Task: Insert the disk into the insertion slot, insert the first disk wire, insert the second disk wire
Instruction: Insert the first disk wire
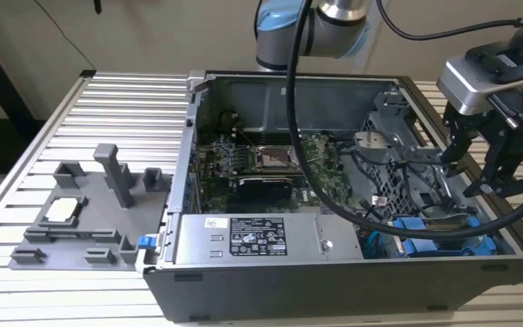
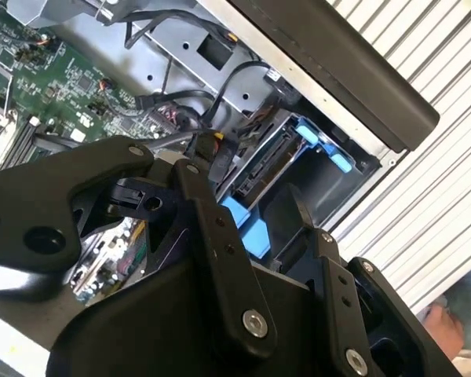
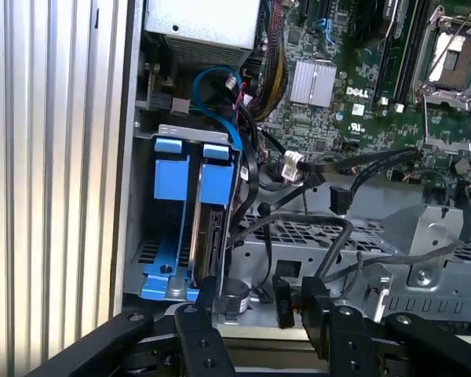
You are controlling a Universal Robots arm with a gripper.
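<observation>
Disk (image 3: 209, 243) is sitting on edge inside the slot (image 3: 144, 228), its blue carrier (image 3: 217, 179) showing at the end nearest the power supply (image 3: 204, 23). Slot is occupying the case (image 1: 334, 286) corner at the exterior view's lower right, just beside the power supply. Black cables (image 3: 330, 169) are lying loose over the perforated cage (image 3: 298, 234) next to the slot; can't tell whether any is plugged into the disk. Gripper (image 1: 466, 174) is hovering above that corner, jaws standing part open, gripping nothing. Case is sitting on the slatted worktop (image 1: 107, 102), a grey fixture (image 1: 80, 235) lying apart at the exterior view's left.
</observation>
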